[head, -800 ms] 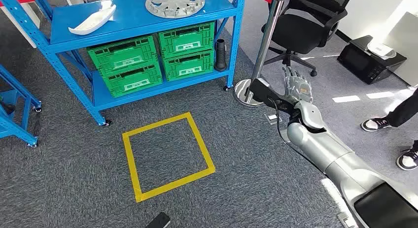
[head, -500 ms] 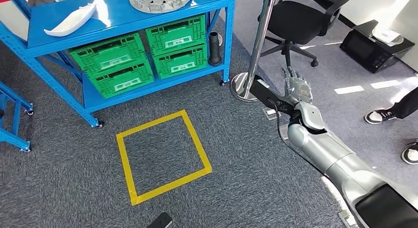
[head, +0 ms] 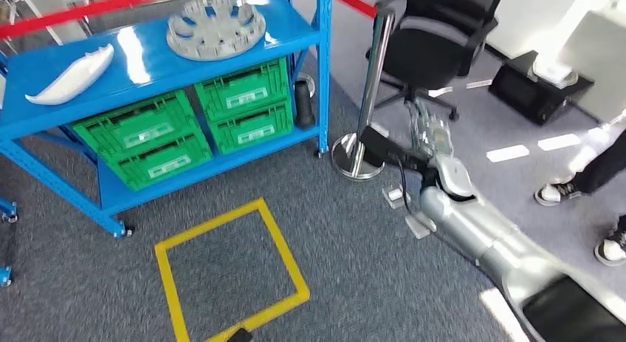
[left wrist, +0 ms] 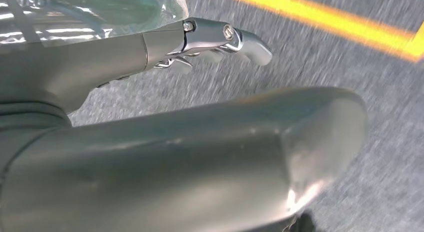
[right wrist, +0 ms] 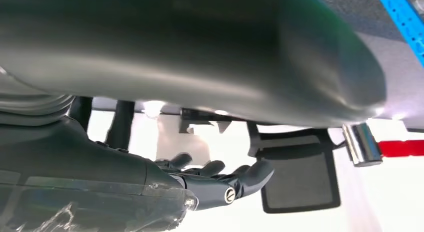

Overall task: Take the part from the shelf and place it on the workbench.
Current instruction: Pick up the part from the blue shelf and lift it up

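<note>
- The right hand (head: 434,135) reaches forward over the grey carpet, near the base of a chrome post (head: 369,91); its fingers are extended and apart, and it holds nothing.
- In the right wrist view, the right hand's dark fingers (right wrist: 235,179) stretch out loosely, with nothing between them.
- The left hand (left wrist: 210,39) hangs above the carpet beside a yellow tape line (left wrist: 320,21); its fingers are slightly curved, nothing is in its grasp, so it is released.
- A long white part (head: 70,76) lies on the top level of the blue shelf (head: 148,61), toward its left end.
- A round grey wheel cover (head: 215,28) sits on the same level, to the right of the white part and apart from it.
- Four green crates (head: 192,120) are stacked in pairs on the lower level.
- A black ribbed tube (head: 303,104) stands upright just beside the right-hand crates.
- A yellow tape square (head: 229,272) marks the carpet in front of the shelf.
- A black office chair (head: 435,43) stands behind the post.
- A person's shoes (head: 583,209) show at the right edge.
</note>
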Action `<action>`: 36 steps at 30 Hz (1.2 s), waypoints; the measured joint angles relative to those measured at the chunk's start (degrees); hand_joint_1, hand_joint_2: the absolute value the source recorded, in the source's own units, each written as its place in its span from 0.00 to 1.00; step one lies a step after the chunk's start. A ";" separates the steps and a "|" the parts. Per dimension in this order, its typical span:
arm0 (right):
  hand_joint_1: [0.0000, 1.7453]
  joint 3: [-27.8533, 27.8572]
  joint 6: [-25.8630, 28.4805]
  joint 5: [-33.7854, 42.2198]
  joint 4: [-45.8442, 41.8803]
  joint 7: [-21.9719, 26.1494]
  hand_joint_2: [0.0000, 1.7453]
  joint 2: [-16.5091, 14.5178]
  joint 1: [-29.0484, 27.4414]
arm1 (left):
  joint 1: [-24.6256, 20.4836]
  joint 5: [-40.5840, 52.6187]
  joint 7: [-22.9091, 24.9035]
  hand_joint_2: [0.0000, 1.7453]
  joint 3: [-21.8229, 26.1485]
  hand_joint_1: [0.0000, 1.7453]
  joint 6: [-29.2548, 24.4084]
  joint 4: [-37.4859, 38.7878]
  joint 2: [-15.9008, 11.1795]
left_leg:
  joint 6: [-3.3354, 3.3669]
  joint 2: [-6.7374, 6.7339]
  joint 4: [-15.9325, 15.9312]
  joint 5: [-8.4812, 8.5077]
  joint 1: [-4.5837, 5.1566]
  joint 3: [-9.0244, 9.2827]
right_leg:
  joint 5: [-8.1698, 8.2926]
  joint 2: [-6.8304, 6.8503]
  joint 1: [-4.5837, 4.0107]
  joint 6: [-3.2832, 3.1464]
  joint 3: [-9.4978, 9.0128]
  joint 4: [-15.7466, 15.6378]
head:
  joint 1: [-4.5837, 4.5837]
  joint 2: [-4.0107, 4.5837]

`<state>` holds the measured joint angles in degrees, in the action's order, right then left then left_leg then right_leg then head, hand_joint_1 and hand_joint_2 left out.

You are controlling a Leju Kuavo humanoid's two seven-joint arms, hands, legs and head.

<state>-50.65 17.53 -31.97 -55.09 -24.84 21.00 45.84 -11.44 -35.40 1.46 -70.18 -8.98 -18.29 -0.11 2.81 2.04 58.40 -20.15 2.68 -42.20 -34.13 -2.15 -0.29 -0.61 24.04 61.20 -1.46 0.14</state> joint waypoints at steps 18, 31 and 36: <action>0.00 -0.61 0.19 -3.73 -0.31 0.93 0.00 -1.51 1.86 | -0.60 1.52 0.28 0.00 0.11 0.00 -0.03 -0.12 0.70 | -3.72 -0.86 8.23 -13.64 -2.14 8.06 | 7.73 2.07 1.43 -0.59 11.58 -1.48 | -0.56 -0.01; 0.00 -1.19 0.00 -4.87 0.38 1.38 0.00 -3.49 2.26 | -0.47 2.58 0.59 0.00 0.36 0.00 0.04 -0.34 0.59 | -2.33 -1.12 -0.17 -4.86 -1.30 5.13 | 4.05 1.95 0.95 -0.05 7.60 -2.33 | -0.34 -0.01; 0.00 -1.55 0.08 -5.83 0.96 2.37 0.00 -4.71 2.95 | -0.66 3.22 0.68 0.00 0.75 0.00 0.05 -0.36 0.72 | -2.13 -1.10 -0.17 -5.19 -1.45 5.07 | 4.03 2.04 0.81 -0.07 7.18 -3.16 | -0.37 -0.01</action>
<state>-52.20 17.61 -37.80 -54.13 -22.47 16.29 48.79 -12.11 -32.18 2.14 -69.43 -8.93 -18.65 0.60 0.68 0.94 58.23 -25.34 1.24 -37.13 -30.10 -0.11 0.52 -0.67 31.23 58.04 -1.83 0.13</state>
